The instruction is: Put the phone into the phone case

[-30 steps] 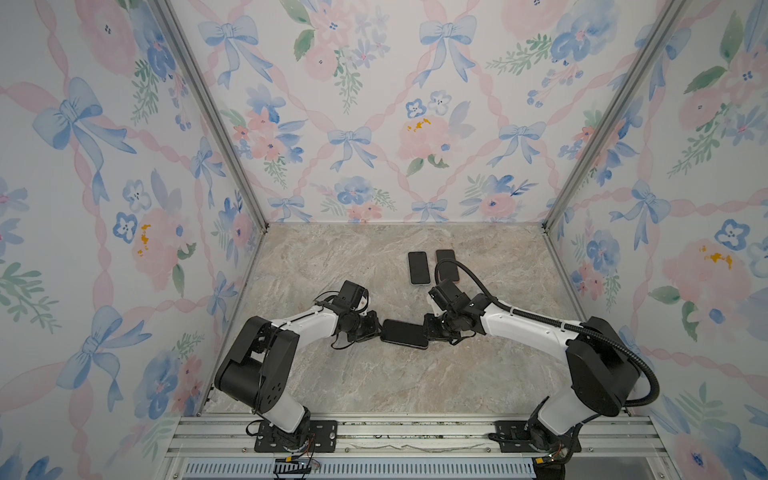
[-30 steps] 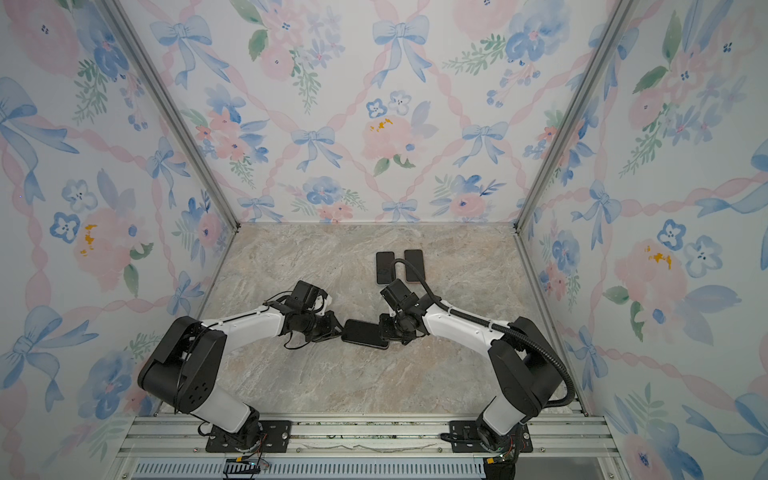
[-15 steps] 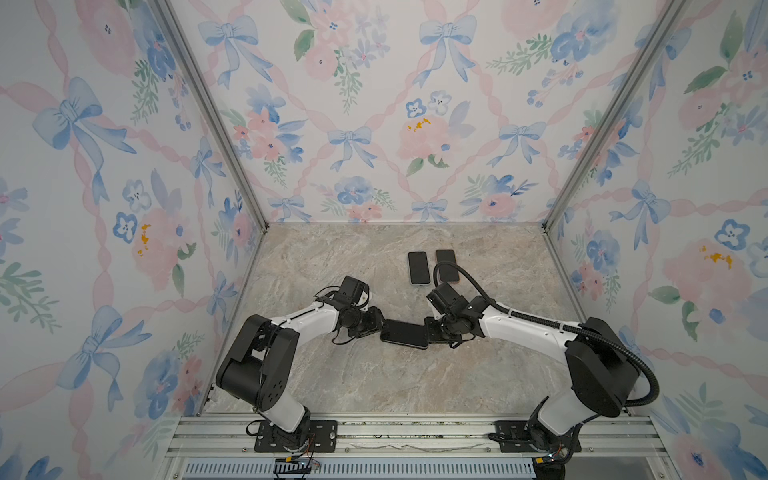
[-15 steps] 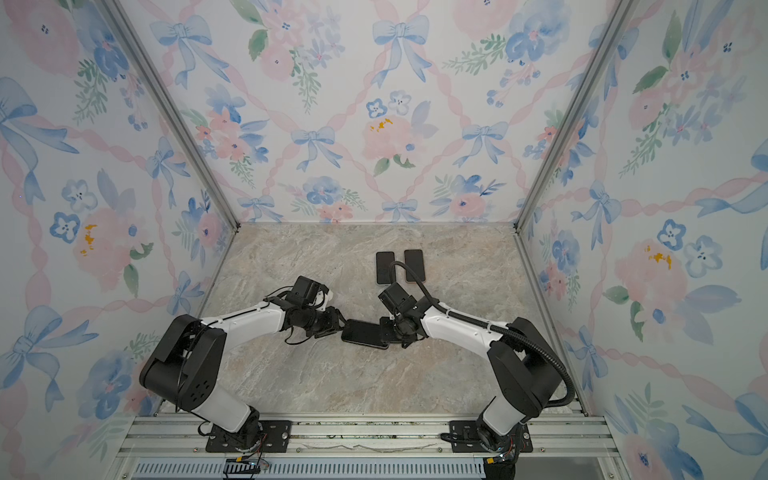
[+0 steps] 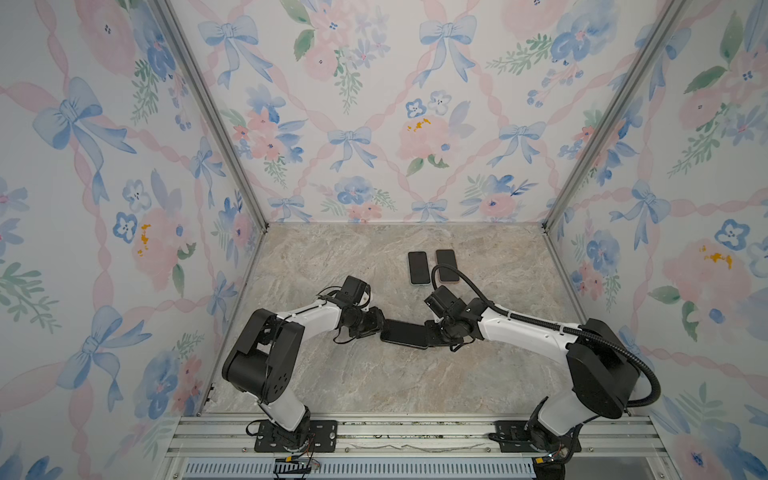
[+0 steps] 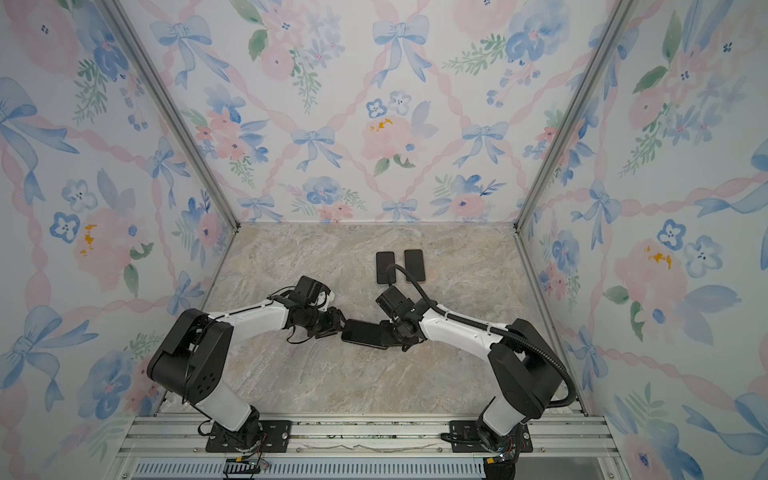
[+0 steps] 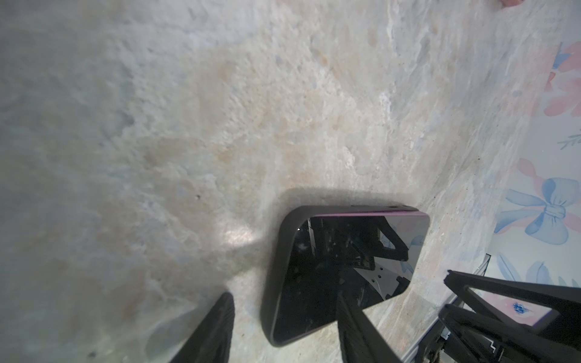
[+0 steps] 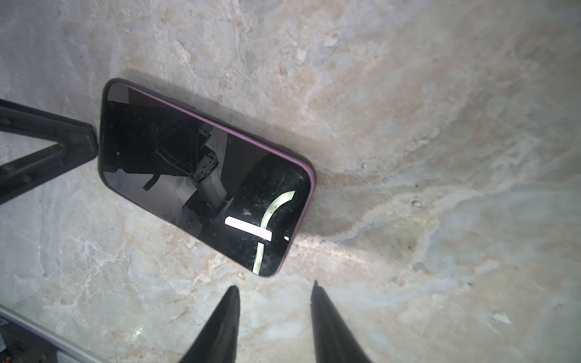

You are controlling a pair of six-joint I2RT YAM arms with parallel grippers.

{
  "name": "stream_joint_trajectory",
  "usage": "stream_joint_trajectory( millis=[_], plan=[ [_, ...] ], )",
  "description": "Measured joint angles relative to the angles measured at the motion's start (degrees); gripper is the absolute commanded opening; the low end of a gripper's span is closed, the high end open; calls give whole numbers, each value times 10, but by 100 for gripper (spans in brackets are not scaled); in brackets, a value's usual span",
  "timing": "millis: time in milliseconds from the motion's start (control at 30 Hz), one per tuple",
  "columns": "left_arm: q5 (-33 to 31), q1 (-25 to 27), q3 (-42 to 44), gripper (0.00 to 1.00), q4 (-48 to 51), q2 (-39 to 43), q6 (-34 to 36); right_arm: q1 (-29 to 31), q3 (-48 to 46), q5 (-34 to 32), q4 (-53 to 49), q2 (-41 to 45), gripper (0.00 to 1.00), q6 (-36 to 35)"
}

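The phone (image 5: 405, 333) (image 6: 365, 333) lies screen up in the middle of the table, between my two grippers. In the left wrist view its black screen (image 7: 345, 251) sits inside the black phone case (image 7: 276, 276), with a purple edge showing along one long side. My left gripper (image 7: 284, 294) (image 5: 380, 326) is open, its fingers astride the phone's near end, one finger over the screen. My right gripper (image 8: 274, 284) (image 5: 430, 332) is open at the phone's (image 8: 204, 176) other end, a short gap away, with nothing between its fingers.
Two more dark phones (image 5: 418, 267) (image 5: 447, 265) lie side by side near the back of the marble table (image 5: 374, 382). Flowered walls (image 5: 124, 249) close in the left, right and back. The right arm's cable (image 5: 465, 286) loops just in front of those phones.
The left jaws have opened wider and the right jaws have opened a little. The phone has stayed where it was between them.
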State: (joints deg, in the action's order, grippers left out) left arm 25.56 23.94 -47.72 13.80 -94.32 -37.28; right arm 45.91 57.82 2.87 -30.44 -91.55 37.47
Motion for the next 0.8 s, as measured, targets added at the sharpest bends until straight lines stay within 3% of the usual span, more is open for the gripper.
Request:
stream_joint_trajectory(
  millis=[333, 800],
  plan=[
    [10, 0, -3, 50, -5, -2, 2, -1, -6, 5, 2, 2, 42, -7],
    [15, 0, 3, 47, -16, -3, 2, -2, -19, 33, 26, -23, 27, -28]
  ],
)
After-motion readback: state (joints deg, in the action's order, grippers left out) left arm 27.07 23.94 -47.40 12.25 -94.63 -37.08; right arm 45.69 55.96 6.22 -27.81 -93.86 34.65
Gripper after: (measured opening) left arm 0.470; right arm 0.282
